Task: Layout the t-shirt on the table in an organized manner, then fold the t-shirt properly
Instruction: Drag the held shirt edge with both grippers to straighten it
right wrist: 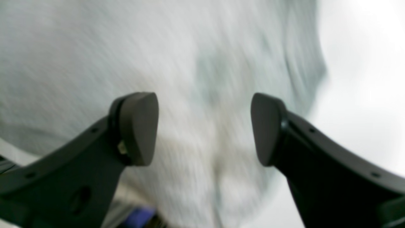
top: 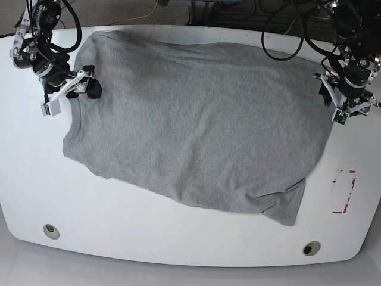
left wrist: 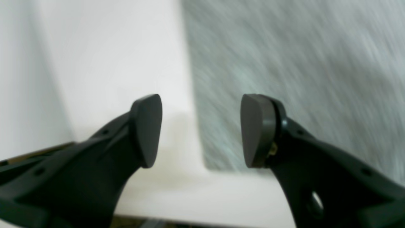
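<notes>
Left gripper close to lens, pads apart, nothing between them; t-shirt edge just ahead, to its right. Right gripper likewise spread, empty, over grey cloth. T-shirt spread on table, long axis running arm to arm, near hem rumpled. Each gripper beside own end. Red outline well clear; nothing obstructs.

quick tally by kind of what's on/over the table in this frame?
t-shirt: 1
table: 1
table holes: 2
red outline mark: 1
grippers, left gripper and right gripper, both open: 2
Total: 7
</notes>
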